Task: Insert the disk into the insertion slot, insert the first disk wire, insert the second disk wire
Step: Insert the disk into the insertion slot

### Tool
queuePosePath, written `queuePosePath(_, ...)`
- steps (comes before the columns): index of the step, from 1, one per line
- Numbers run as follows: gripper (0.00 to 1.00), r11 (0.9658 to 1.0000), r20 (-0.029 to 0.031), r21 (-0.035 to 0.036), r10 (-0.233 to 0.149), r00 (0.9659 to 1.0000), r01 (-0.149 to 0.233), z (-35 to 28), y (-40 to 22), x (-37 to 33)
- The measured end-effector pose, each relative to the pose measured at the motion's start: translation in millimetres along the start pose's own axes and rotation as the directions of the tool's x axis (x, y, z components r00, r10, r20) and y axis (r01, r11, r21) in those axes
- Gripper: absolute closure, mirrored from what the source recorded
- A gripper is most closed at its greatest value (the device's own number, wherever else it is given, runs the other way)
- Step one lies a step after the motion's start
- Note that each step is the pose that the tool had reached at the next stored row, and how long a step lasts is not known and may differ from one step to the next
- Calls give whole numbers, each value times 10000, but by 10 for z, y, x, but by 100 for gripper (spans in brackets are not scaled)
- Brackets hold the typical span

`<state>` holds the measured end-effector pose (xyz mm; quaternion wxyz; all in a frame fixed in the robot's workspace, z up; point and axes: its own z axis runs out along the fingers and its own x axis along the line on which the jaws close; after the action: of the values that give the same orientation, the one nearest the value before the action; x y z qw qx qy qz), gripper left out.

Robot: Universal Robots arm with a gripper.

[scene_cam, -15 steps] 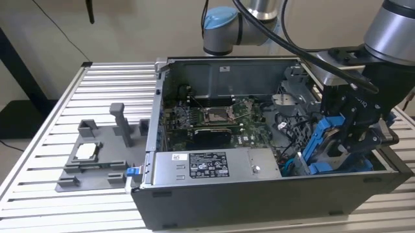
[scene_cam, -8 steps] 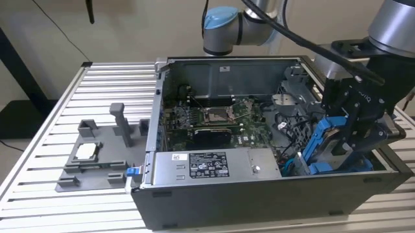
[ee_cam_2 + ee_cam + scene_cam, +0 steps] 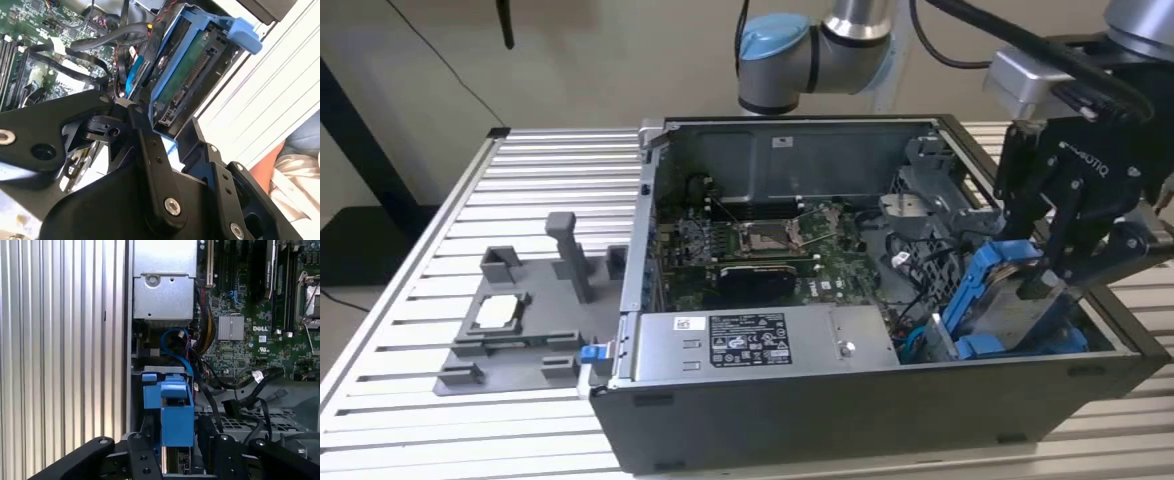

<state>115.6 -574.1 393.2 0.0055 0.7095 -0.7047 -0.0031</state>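
Observation:
My gripper [image 3: 1051,285] is part open around the disk [image 3: 1014,300], a silver drive in a bright blue carrier. The disk stands steeply tilted at the front corner of the open computer case, on the exterior view's right. Its lower end reaches down into the insertion slot [image 3: 947,345], a grey bay with blue tabs; how deep it sits is hidden. In the second wrist view the disk [image 3: 185,75] shows its green underside and connector between my black fingers [image 3: 145,130]. In the first wrist view the blue carrier [image 3: 172,410] rises between the fingers, with loose black wires [image 3: 235,390] and a blue cable [image 3: 175,347] beside it.
A long grey metal box with white stickers [image 3: 747,340] lies along the case's front. The motherboard [image 3: 761,240] fills the case floor. A grey fixture [image 3: 520,320] sits on the slatted table [image 3: 400,360] at the exterior view's left. A person's sleeve [image 3: 295,165] is beyond the table edge.

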Motion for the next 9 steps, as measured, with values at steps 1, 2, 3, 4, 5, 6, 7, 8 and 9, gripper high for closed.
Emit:
queuePosePath(1,51,10000,201,61,-1,9998,-1,0,1,-1)
queuePosePath(2,51,9999,380,110,-4,9993,0,0,1,-3)
queuePosePath(3,51,9999,550,140,-8,9985,1,0,0,-4)
queuePosePath(4,51,9999,737,166,-10,9973,-2,-1,0,-4)
queuePosePath(5,51,9998,918,185,-7,9958,-10,1,1,-4)
queuePosePath(6,51,9998,1037,195,6,9946,-27,1,1,-4)
queuePosePath(7,51,9998,1042,195,28,9946,-49,2,1,-2)
queuePosePath(8,51,9998,1042,179,37,9946,-56,-3,1,5)
queuePosePath(9,51,9999,1042,135,45,9945,-59,-18,1,12)
